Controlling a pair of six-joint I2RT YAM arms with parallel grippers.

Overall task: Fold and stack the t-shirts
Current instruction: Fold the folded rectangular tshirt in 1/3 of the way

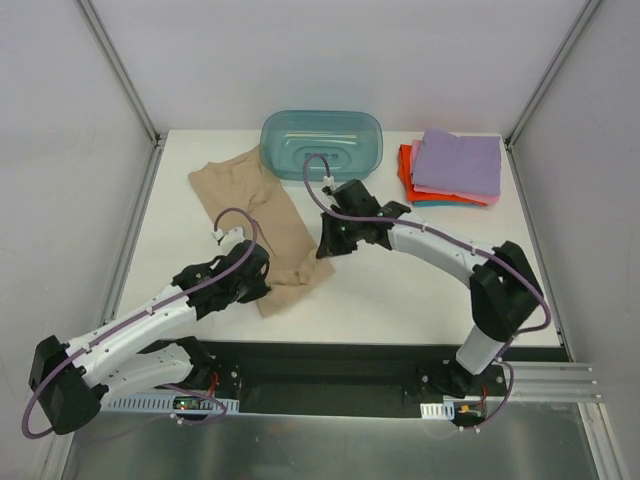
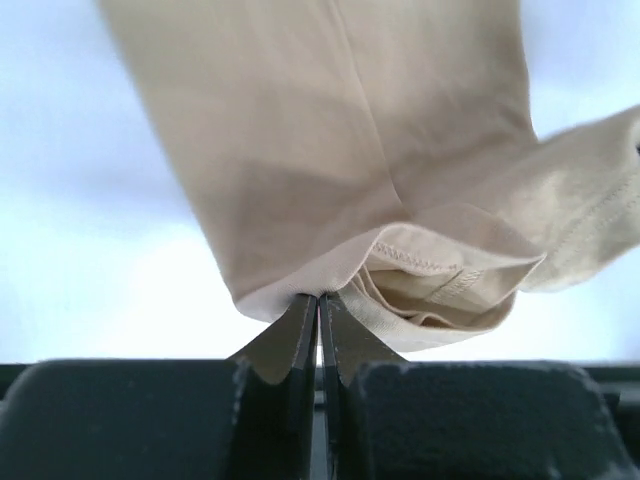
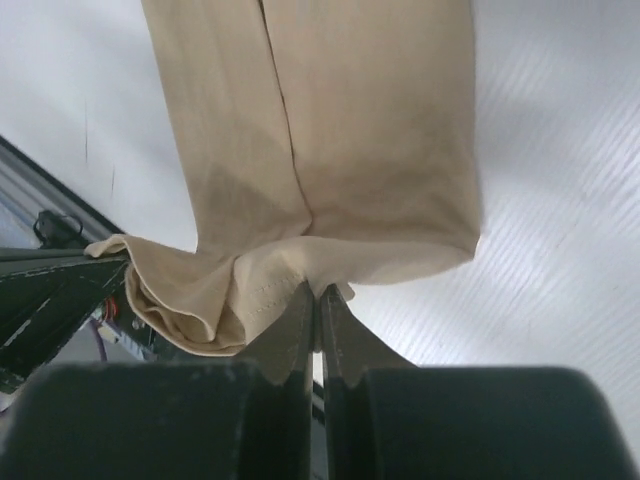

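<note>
The left end effector [image 2: 318,300] and right end effector [image 3: 318,292] each pinch the tan t-shirt [image 1: 245,195] at its 6 o'clock hem, so they should probably travel level toward 12 o'clock, keeping the edges aligned.

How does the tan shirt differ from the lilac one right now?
The tan shirt lies as a long strip in the middle; the lilac shirt is a compact folded square at the far right. The tan shirt's near end is pinched by the left gripper and right gripper; the lilac shirt is untouched, topping the stack. Both are plain cloth.
</note>
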